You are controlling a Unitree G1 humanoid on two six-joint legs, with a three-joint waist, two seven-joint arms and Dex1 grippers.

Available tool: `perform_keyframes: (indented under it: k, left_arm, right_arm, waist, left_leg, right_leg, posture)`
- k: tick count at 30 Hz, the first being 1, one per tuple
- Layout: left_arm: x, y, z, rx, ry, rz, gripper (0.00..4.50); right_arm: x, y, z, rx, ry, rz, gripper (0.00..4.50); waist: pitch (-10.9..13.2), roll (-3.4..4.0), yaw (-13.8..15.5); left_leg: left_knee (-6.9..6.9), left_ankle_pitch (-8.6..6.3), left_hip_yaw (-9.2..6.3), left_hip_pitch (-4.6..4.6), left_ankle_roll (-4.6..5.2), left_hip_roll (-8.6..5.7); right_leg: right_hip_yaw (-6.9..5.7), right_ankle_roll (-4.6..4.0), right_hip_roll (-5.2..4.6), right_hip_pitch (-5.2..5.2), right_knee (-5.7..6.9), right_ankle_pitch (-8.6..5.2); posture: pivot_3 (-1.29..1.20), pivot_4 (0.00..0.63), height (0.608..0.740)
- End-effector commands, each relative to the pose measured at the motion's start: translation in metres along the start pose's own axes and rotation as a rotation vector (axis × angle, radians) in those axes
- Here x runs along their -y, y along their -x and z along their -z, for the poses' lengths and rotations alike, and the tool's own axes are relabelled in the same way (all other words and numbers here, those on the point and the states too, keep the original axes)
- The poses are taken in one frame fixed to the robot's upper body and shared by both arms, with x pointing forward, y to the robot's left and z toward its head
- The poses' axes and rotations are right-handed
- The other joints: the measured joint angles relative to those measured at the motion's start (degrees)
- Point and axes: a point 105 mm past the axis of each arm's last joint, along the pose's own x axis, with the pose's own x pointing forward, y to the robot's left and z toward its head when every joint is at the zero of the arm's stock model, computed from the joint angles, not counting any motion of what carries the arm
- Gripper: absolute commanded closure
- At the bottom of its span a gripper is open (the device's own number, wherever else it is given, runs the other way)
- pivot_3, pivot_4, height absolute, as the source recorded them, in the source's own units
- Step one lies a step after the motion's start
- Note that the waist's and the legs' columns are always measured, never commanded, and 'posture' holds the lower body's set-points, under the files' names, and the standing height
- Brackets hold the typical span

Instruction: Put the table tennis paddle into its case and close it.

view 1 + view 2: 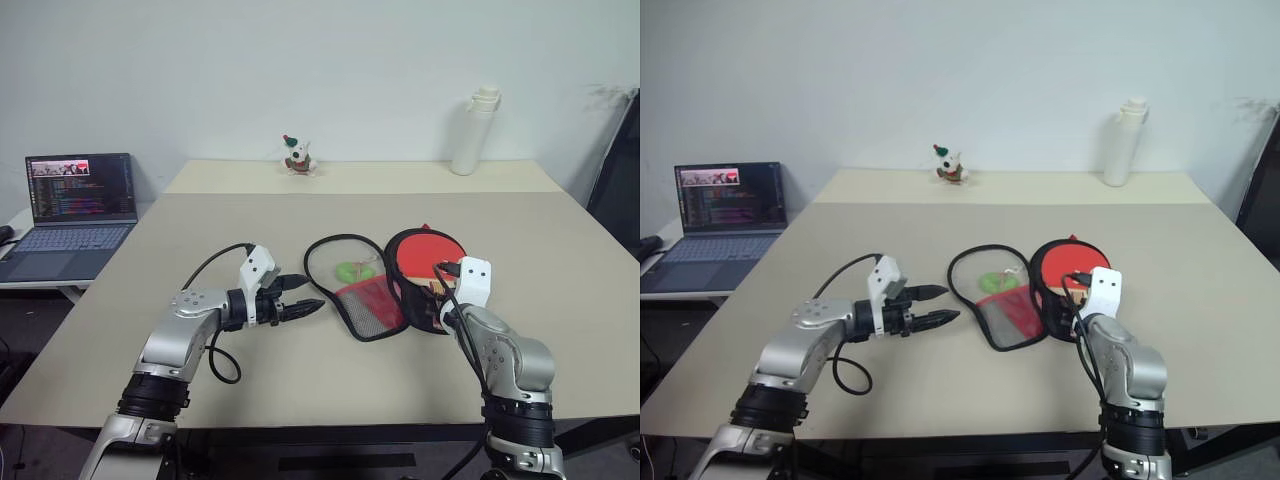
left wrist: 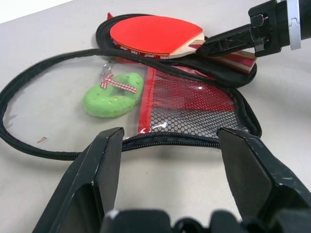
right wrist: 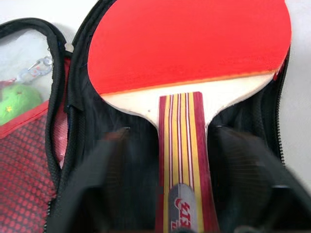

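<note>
The case (image 1: pixel 365 300) lies unzipped and spread flat on the table, its clear and red-mesh half (image 2: pixel 194 104) on the left and its black half on the right. The table tennis paddle (image 3: pixel 189 43) rests in the black half, red face up, with its striped handle pointing toward me. My right gripper (image 3: pixel 172 133) is open, one finger on each side of the handle with a gap on both sides. My left gripper (image 1: pixel 310 294) is open too. It hovers just left of the case's zipper edge and holds nothing.
A green soft ring (image 2: pixel 114 94) on a keychain sits behind the clear pocket. A small toy figure (image 1: pixel 297 155) and a white bottle (image 1: pixel 478 130) stand at the table's far edge. An open laptop (image 1: pixel 80 200) sits on a side table to the left.
</note>
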Motion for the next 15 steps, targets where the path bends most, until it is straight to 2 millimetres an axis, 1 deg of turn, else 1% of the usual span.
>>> perform_keyframes:
  k: [1,2,3,4,5,6,8,11,13,15]
  left_arm:
    - [-0.001,0.003,-0.011,0.030,-0.040,-0.013,1.17]
    - [-0.002,0.003,-0.011,0.029,-0.038,-0.017,1.17]
    - [-0.004,0.004,-0.010,0.026,-0.037,-0.025,1.17]
    - [-0.005,0.005,-0.008,0.021,-0.035,-0.034,1.17]
    - [-0.008,0.006,-0.006,0.014,-0.035,-0.046,1.17]
    - [-0.009,0.007,-0.005,0.010,-0.034,-0.055,1.17]
    - [-0.011,0.007,-0.003,0.005,-0.034,-0.066,1.17]
    - [-0.014,0.005,0.000,0.002,-0.029,-0.079,1.17]
    - [-0.018,0.004,0.008,-0.023,-0.023,-0.099,1.17]
    - [-0.025,0.001,0.021,-0.079,-0.030,-0.132,1.17]
  right_arm:
    - [-0.012,0.009,-0.025,0.105,0.033,-0.053,0.01]
    - [-0.019,0.013,-0.031,0.121,0.030,-0.107,0.01]
    - [-0.030,0.021,-0.037,0.137,0.037,-0.200,0.01]
    - [-0.040,0.030,-0.043,0.151,0.061,-0.285,0.01]
    - [-0.044,0.040,-0.047,0.160,0.108,-0.354,0.01]
    - [-0.046,0.047,-0.048,0.160,0.144,-0.392,0.01]
    - [-0.041,0.054,-0.049,0.153,0.184,-0.421,0.01]
    - [-0.030,0.059,-0.053,0.148,0.212,-0.419,0.01]
    - [-0.027,0.064,-0.060,0.164,0.230,-0.442,0.01]
    - [-0.036,0.079,-0.065,0.167,0.260,-0.574,0.01]
  waist:
    - [0.0,0.00,0.0]
    - [0.0,0.00,0.0]
    - [0.0,0.00,0.0]
    - [0.0,0.00,0.0]
    - [0.0,0.00,0.0]
    - [0.0,0.00,0.0]
    - [0.0,-0.03,0.0]
    - [0.0,-0.06,0.1]
    - [0.0,-0.06,0.1]
    - [0.0,-0.06,0.1]
  left_leg:
    - [0.00,0.00,0.00,0.00,0.00,0.00]
    - [0.00,0.00,-0.01,0.00,0.00,0.00]
    - [0.00,0.00,-0.01,0.00,0.00,0.00]
    - [0.00,0.00,-0.01,0.00,0.00,0.00]
    - [0.00,0.00,-0.01,-0.01,0.00,0.00]
    - [0.00,0.00,-0.01,-0.01,0.00,0.00]
    - [0.00,0.00,-0.05,-0.01,0.01,0.00]
    - [0.02,0.00,-0.06,0.01,0.01,-0.01]
    - [0.04,0.00,-0.04,0.02,0.01,0.00]
    - [0.04,0.00,-0.03,0.02,0.01,0.00]
  right_leg:
    - [0.00,0.00,0.00,0.00,0.00,0.00]
    - [0.00,0.00,0.00,0.00,0.00,0.00]
    - [0.00,0.00,0.00,-0.01,0.01,0.00]
    - [-0.01,0.00,0.00,0.00,0.00,0.00]
    - [0.00,0.00,0.00,-0.01,0.00,0.00]
    - [0.00,0.00,0.00,0.00,-0.01,0.00]
    - [-0.04,0.01,0.00,0.03,-0.04,0.00]
    - [-0.05,0.01,0.00,0.05,-0.02,0.00]
    - [-0.04,0.01,0.00,0.05,-0.02,0.00]
    - [-0.04,0.01,0.00,0.05,-0.01,0.00]
  posture:
    - [0.00,0.150,0.740]
    - [0.00,0.150,0.740]
    - [0.00,0.150,0.740]
    - [0.00,0.150,0.740]
    - [0.00,0.150,0.740]
    - [0.00,0.150,0.740]
    - [0.00,0.150,0.740]
    - [0.00,0.150,0.740]
    - [0.00,0.150,0.740]
    - [0.00,0.150,0.740]
